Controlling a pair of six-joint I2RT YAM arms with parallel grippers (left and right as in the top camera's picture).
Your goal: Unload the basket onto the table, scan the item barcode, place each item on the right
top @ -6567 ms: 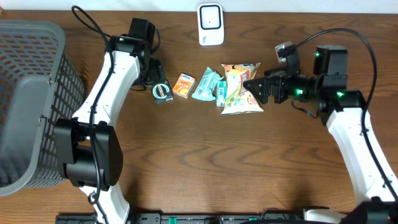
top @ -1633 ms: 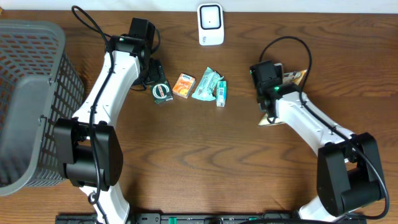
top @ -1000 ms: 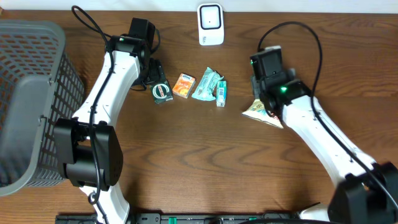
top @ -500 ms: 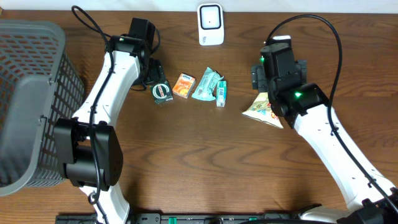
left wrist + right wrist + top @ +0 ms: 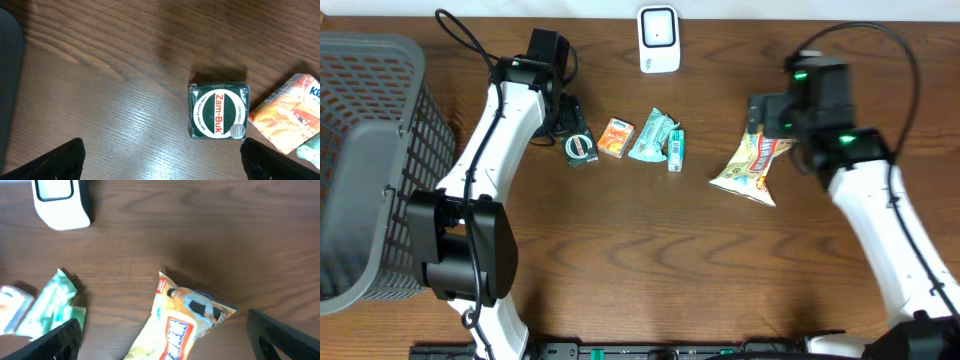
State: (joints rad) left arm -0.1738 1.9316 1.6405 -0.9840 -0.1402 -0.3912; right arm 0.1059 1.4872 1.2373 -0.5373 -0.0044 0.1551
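Observation:
The item, a yellow and orange snack bag [image 5: 750,168], lies flat on the brown table, right of centre. My right gripper [image 5: 763,116] hovers open high above the bag's upper end and touches nothing. In the right wrist view the bag [image 5: 185,322] lies between my spread fingertips [image 5: 60,340], and the right gripper [image 5: 165,342] is empty. The white barcode scanner [image 5: 659,40] stands at the table's far edge. My left gripper [image 5: 568,125] hangs open beside a green Zam-Buk box [image 5: 580,148]. In the left wrist view that gripper [image 5: 162,162] holds nothing, and the box [image 5: 218,111] lies ahead of it.
An orange packet [image 5: 615,138] and teal packets [image 5: 653,135] lie in a row between the green box and the snack bag. A large grey mesh basket [image 5: 370,150] fills the table's left end. The scanner [image 5: 60,202] shows at the right wrist view's top left.
My right gripper let go of the snack bag, which now lies on the table, opened wide and drew back to the right. The left arm has not moved.

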